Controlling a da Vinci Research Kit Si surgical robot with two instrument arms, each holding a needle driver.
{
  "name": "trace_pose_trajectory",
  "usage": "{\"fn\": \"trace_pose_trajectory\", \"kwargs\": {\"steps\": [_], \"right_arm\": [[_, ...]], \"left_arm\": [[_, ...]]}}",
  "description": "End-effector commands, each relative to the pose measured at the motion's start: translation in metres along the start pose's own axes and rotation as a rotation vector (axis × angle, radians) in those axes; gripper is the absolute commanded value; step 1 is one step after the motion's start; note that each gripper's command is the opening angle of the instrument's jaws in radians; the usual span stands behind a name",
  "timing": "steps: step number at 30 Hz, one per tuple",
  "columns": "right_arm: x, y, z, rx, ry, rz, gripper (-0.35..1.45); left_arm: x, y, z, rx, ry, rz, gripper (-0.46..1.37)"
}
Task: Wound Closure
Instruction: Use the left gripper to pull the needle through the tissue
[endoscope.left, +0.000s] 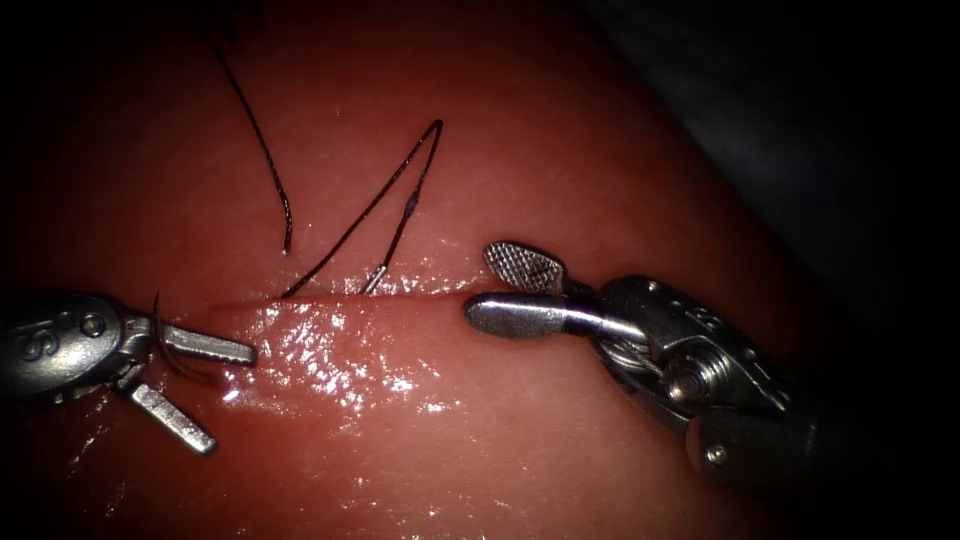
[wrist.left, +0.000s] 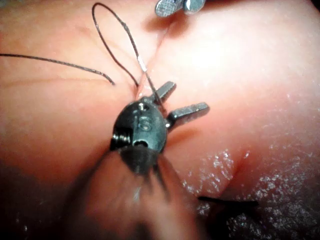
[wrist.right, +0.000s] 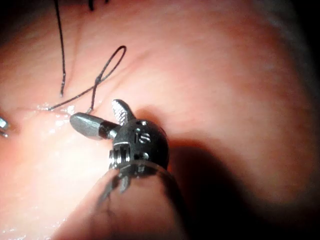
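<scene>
Both tools empty, jaws wide; needle (endoscope.left: 374, 281) tip stands in cut (endoscope.left: 330, 296).
Left tool (endoscope.left: 205, 390), right tool (endoscope.left: 498, 285) hold nothing; thread (endoscope.left: 385, 195) limp, needle stiff, slick (grip mid-curve, judged).

Wet glossy tissue (endoscope.left: 560, 150), metal jaws

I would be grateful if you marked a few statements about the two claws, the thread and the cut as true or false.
1. The left claw stands open, holding nothing. True.
2. The right claw is shut on the thread. False: it is open and holds nothing, and it is apart from the thread loop.
3. A loop of thread lies on the tissue, and both its strands run down to the cut. True.
4. The right claw sits at the left end of the cut. False: it is at the right end, and the left claw is at the left end.
</scene>
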Motion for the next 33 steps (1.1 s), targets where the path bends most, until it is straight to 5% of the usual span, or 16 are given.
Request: {"fn": "trace_pose_trajectory", "kwargs": {"steps": [1,13,18,21,27,30,33], "right_arm": [[0.0,-0.0001,0.0,0.003,0.0,0.0,1.23],[0.0005,-0.0018,0.0003,-0.008,-0.001,-0.009,1.36],[0.0014,-0.0041,0.0011,0.008,-0.016,-0.014,1.34],[0.0011,-0.0057,0.0014,0.074,-0.052,-0.01,1.0],[-0.0006,-0.0066,0.002,0.112,-0.087,-0.019,0.66],[-0.0017,-0.0066,0.0023,0.086,-0.192,-0.034,-0.15],[-0.0024,-0.006,0.0026,0.045,-0.301,-0.067,-0.29]], "left_arm": [[0.0,0.0,-0.0002,-0.007,0.0,0.0,0.26],[-0.0006,-0.0005,-0.0011,-0.043,-0.04,0.014,0.2],[-0.0006,-0.0011,-0.0012,-0.054,-0.038,0.017,-0.24],[-0.0006,-0.0014,-0.0012,-0.056,-0.037,0.017,-0.35],[0.0,-0.0015,-0.0012,-0.054,-0.036,-0.012,-0.35],[0.0008,-0.0016,-0.0012,-0.012,-0.04,-0.035,-0.35],[0.0017,-0.0015,-0.0012,0.035,-0.043,-0.095,-0.35]]}}
